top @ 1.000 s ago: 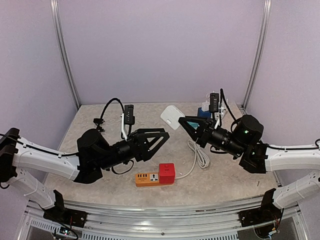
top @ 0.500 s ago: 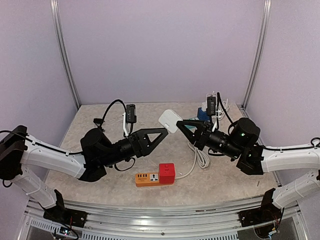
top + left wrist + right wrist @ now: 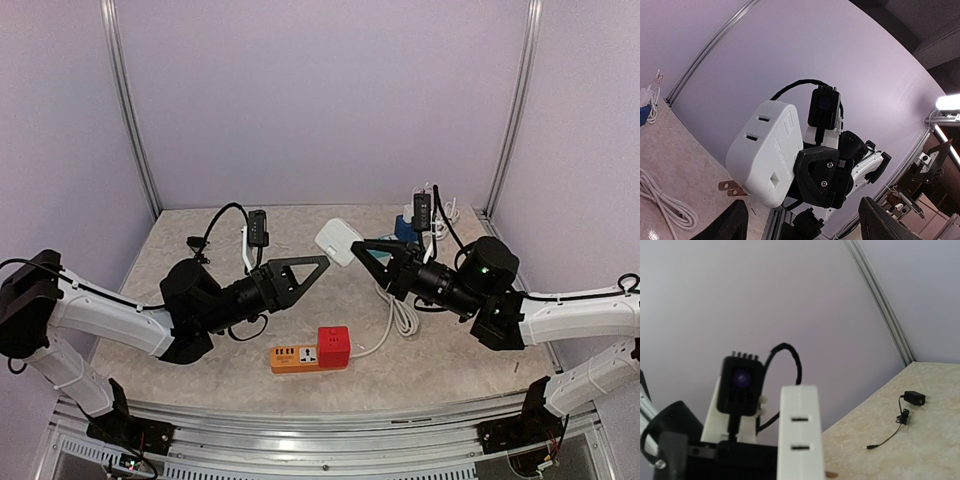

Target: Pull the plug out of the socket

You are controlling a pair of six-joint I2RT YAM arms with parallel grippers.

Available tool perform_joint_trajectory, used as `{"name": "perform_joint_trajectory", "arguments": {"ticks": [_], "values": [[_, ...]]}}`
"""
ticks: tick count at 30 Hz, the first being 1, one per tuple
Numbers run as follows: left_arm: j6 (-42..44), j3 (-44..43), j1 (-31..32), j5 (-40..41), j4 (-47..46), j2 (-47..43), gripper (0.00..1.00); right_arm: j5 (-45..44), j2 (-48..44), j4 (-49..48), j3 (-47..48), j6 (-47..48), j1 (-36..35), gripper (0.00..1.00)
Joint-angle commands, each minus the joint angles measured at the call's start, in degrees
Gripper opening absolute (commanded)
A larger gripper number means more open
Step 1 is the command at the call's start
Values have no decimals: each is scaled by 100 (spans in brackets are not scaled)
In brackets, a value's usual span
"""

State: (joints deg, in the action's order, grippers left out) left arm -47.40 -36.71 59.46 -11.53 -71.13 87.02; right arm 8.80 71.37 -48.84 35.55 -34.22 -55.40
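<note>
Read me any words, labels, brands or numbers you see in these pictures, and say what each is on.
On the white adapter, raised lettering along its side: too blurred to read.
On the orange power strip, small marks on top: too small to read.
No other text shows.

Left hand [image 3: 316, 273] spread, facing clamped right hand [image 3: 358, 248]

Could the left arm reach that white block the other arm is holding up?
Probably yes: the left arm aims open jaws at the white block, with nothing between them.
</note>
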Motion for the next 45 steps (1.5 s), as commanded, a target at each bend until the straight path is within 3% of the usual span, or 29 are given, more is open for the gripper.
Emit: {"name": "perform_joint_trajectory", "arguments": {"ticks": [1, 27, 32, 45], "values": [[-75, 74, -45, 20, -197, -38, 75, 85, 8, -140, -75, -77, -68, 0], [130, 32, -32, 52, -196, -192, 75, 240, 583, -698, -12, -393, -269, 0], [415, 26, 72, -111, -311, -238, 68, 187, 627, -666, -28, -368, -279, 0], [898, -73, 284, -338, -383, -318, 64, 188, 758, -687, -66, -424, -314, 0]]}}
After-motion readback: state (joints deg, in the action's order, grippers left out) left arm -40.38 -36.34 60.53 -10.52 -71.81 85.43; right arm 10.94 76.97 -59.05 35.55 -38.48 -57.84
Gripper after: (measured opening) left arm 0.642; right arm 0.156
